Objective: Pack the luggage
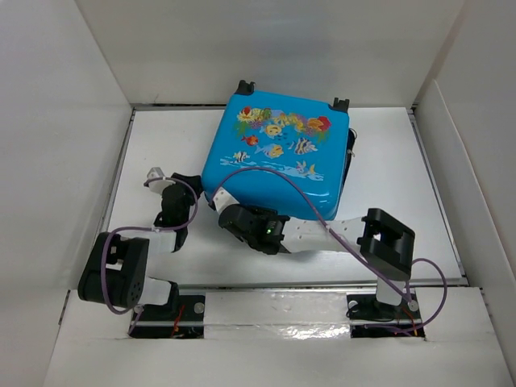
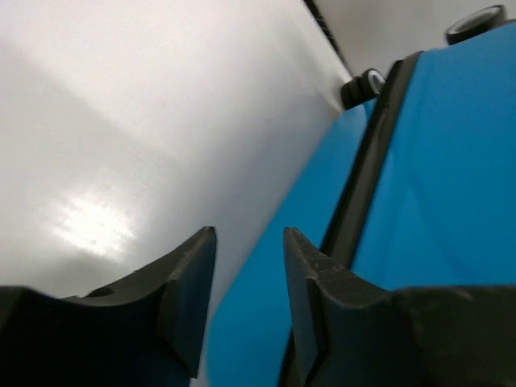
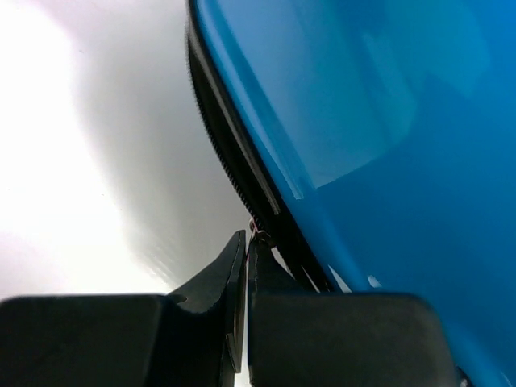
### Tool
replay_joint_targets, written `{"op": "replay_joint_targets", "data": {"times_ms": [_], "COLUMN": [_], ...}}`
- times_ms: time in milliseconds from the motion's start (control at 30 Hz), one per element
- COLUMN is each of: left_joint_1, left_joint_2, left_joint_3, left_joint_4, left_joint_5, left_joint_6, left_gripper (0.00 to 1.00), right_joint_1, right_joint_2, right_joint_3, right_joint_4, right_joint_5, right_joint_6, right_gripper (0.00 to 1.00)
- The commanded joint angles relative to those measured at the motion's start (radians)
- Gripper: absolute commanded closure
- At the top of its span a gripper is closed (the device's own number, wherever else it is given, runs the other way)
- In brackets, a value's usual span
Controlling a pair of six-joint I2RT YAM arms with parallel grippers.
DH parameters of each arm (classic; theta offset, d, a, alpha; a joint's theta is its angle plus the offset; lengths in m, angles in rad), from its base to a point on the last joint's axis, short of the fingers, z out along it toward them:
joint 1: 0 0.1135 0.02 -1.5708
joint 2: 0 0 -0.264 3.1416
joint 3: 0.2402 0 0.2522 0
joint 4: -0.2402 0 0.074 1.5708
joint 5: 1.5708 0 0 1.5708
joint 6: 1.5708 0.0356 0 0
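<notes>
The luggage, bright blue with a fish print, lies flat and closed at the back middle of the table. My right gripper is at its near-left corner. In the right wrist view the right gripper is shut, pinching the small zipper pull on the black zipper beside the blue shell. My left gripper is open and empty beside the luggage's left side. In the left wrist view the left gripper points along the blue shell and its zipper band.
White walls enclose the white table on the left, back and right. The luggage's black wheels point toward the back wall; two wheels show in the left wrist view. Purple cables loop over the luggage's front.
</notes>
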Motion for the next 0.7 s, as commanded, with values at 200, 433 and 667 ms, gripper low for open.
{"op": "replay_joint_targets", "data": {"times_ms": [200,433,667], "left_joint_1": [-0.193,-0.112,-0.026], "left_joint_2": [-0.218,-0.334,-0.334], "left_joint_3": [-0.068,-0.028,0.026], "left_joint_4": [0.052,-0.13,-0.153], "left_joint_5": [0.296,0.225,0.274], "left_joint_6": [-0.029,0.04,0.049], "left_gripper": [0.3,0.28,0.28], "right_joint_1": [0.22,0.18,0.085], "right_joint_2": [-0.262,-0.515,-0.728], "right_joint_3": [-0.172,-0.311,-0.265], "right_joint_4": [0.623,0.291,0.082], "right_joint_5": [-0.515,-0.333,-0.217], "right_joint_6": [0.062,0.105,0.062], "right_gripper": [0.98,0.2,0.48]}}
